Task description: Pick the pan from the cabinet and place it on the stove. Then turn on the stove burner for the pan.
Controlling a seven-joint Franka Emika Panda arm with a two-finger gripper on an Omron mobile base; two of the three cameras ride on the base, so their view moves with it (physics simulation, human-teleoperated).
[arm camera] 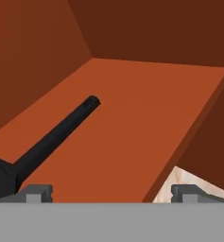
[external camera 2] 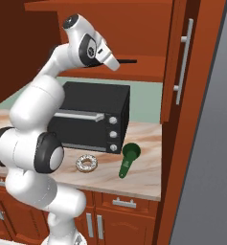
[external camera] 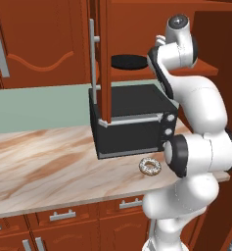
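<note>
The pan [external camera: 128,61] lies flat on the shelf of the open cabinet [external camera: 137,29], above the toaster oven. In the hand view its long black handle [arm camera: 56,134] runs from the pan body at lower left toward the cabinet's back corner. My gripper [arm camera: 112,193] is inside the cabinet just above the shelf, open, with nothing between its fingers. The left fingertip [arm camera: 38,191] sits close to where the handle meets the pan. In the right base view the hand [external camera 2: 107,55] reaches into the cabinet and the pan's handle [external camera 2: 128,61] sticks out past it. The stove is out of view.
A black toaster oven [external camera: 132,122] stands on the marble counter [external camera: 39,162] under the cabinet. A sprinkled donut [external camera: 150,166] lies in front of it and a green scoop [external camera 2: 129,158] to its right. The open cabinet doors [external camera: 104,59] [external camera 2: 179,62] flank the arm.
</note>
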